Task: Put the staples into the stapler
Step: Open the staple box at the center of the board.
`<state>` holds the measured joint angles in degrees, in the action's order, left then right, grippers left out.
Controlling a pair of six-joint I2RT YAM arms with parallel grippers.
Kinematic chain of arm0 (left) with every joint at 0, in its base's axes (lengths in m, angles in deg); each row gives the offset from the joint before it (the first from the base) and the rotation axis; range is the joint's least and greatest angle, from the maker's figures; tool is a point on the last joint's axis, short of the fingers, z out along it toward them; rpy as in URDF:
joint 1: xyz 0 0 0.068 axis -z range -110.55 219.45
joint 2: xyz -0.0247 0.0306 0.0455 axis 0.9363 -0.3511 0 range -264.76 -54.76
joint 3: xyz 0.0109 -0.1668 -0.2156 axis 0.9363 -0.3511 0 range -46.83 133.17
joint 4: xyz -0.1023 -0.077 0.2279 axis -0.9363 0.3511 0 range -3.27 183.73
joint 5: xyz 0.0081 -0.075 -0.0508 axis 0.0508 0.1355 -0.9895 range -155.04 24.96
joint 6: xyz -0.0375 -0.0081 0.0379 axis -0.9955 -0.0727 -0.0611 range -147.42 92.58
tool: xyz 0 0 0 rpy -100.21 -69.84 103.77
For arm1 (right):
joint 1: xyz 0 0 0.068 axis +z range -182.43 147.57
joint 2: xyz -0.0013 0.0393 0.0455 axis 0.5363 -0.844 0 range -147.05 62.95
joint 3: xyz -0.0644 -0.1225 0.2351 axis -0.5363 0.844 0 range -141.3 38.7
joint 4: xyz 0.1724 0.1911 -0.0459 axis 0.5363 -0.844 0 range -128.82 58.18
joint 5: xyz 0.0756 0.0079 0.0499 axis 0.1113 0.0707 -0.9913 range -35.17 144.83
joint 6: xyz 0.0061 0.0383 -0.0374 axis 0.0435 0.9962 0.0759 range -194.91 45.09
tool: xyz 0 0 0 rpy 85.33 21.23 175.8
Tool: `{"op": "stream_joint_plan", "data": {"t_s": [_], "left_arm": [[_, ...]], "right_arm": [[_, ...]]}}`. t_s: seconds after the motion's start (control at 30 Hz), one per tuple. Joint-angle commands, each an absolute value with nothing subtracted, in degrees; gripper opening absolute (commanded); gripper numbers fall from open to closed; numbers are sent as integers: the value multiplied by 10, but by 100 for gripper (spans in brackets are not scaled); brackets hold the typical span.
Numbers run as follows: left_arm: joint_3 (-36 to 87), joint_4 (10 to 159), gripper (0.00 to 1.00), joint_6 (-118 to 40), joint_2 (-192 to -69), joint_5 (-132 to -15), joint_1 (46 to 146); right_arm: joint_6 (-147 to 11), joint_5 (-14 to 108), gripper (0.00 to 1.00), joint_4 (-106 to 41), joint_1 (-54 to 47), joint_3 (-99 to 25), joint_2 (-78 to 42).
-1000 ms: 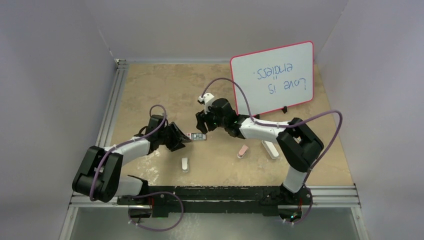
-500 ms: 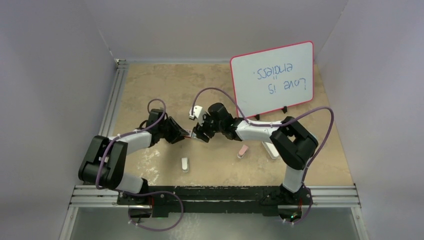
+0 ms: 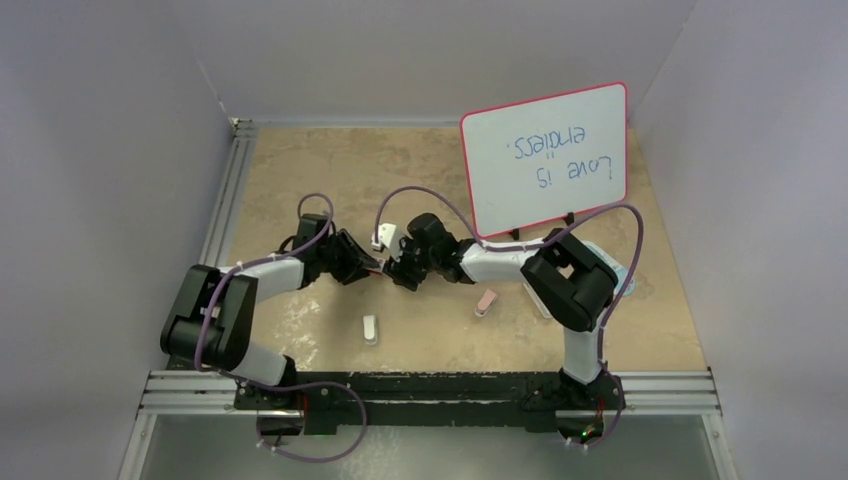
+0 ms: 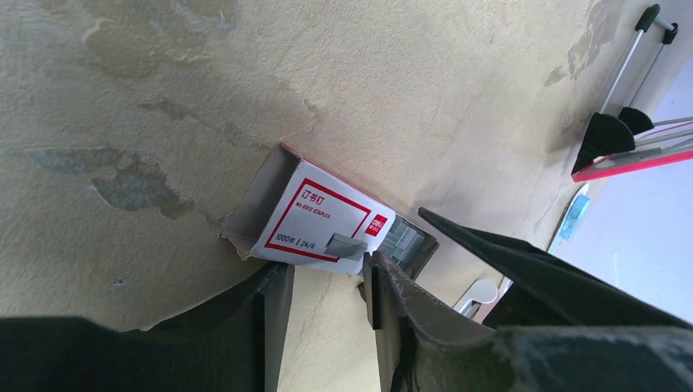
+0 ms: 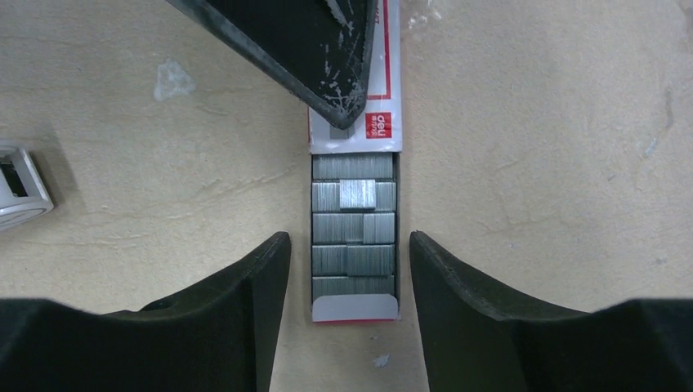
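Staples (image 5: 354,237) sit in the pulled-out grey tray (image 5: 355,308), dead centre of the right wrist view. They're silvery strips stacked in rows, with one shorter loose strip (image 5: 357,194) lying on top near the upper end. The tray's long axis runs top to bottom in that frame, sticking out of the red-and-white box sleeve (image 4: 323,220), and each strip lies crosswise to it.

The right gripper (image 5: 350,245) is spread wide with one finger on each side of the tray. Neither finger is touching it, so it's gripping nothing. Its closing line runs across the tray's short width, along the length of the strips.

The left gripper (image 4: 327,282) has its fingers apart too. Its tips are at the sleeve end, and one tip reaches over the sleeve at the top of the right wrist view. Can't tell if it's actually pressing down or just hovering.

So the right arm is clearly the nearer one, since the strips are straight below its fingertips. My guess is it needs to close on the tray's sides and hold it. The pink stapler (image 3: 486,301) lies well apart, lower right of centre in the overhead view, with nothing loaded yet.
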<state>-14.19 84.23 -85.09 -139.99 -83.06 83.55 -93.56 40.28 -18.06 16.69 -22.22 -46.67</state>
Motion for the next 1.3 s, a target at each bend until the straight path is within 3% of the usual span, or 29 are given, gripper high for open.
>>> {"op": "stream_joint_plan", "data": {"t_s": [0.0,0.23,0.4,0.57,0.73,1.17,1.27], "left_arm": [[-133,845,39,-824,-1415,-817,819],[-127,850,42,-812,-1418,-809,799],[-115,903,53,-800,-1402,-770,797],[-85,933,55,-758,-1416,-762,794],[-86,922,49,-723,-1415,-755,791],[-140,752,32,-664,-1437,-944,769],[-159,750,27,-688,-1432,-941,767]], "right_arm": [[-952,421,56,-186,173,-239,-472],[-964,408,42,-209,173,-242,-472],[-969,400,39,-207,173,-242,-471],[-988,379,37,-222,173,-246,-472],[-1002,359,36,-245,173,-249,-478],[-1006,348,33,-260,171,-251,-479],[-1005,348,32,-260,169,-252,-480]]}}
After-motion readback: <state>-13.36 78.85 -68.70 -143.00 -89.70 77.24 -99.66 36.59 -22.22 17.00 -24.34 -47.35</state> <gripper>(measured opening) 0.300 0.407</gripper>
